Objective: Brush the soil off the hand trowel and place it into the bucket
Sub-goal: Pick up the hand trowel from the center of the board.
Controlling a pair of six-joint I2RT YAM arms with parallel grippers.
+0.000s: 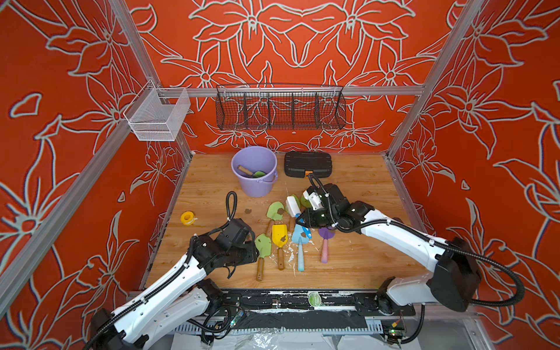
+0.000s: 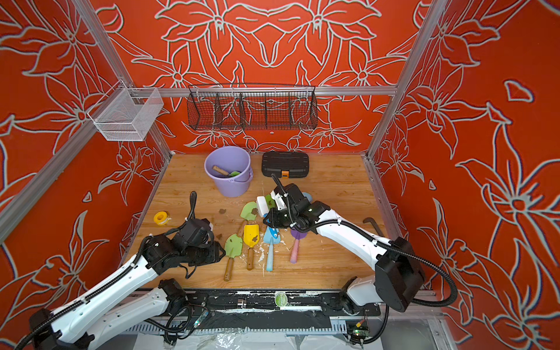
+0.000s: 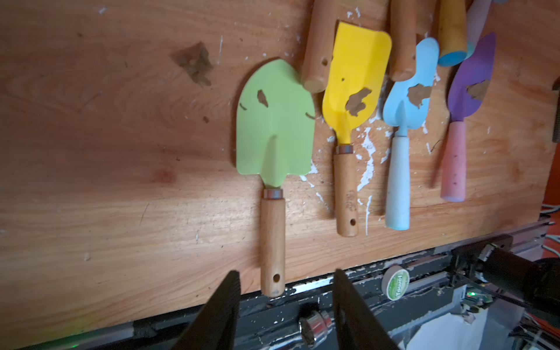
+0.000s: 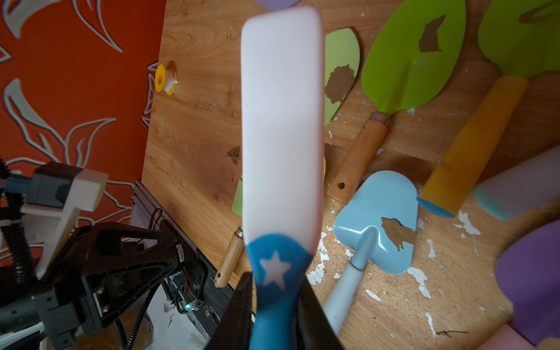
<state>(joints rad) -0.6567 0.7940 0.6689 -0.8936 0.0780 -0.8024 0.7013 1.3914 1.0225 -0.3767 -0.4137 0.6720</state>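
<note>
Nearest to me, along the desk's front edge, runs the black mounting rail, flecked with white; just past it the left gripper hovers with its jaws apart, holding nothing; in the left wrist view the drilled end of a wooden handle shows between the fingertips, untouched by either; that handle belongs to the pale green hand trowel, lying flat on the wooden desk at the left end of a row; dark-brown soil patches sit on its blade; beside it lie a yellow-bladed trowel with a wooden handle, a light blue trowel and a purple-bladed trowel with a pink handle, each with a brown patch; the right gripper is clenched on the blue, star-marked handle of a white brush, held above the middle of the trowels; the lavender plastic bucket stands upright at the back, well apart from the pale green trowel, beside a black case with an orange latch; inside it rests another green-bladed trowel.
</note>
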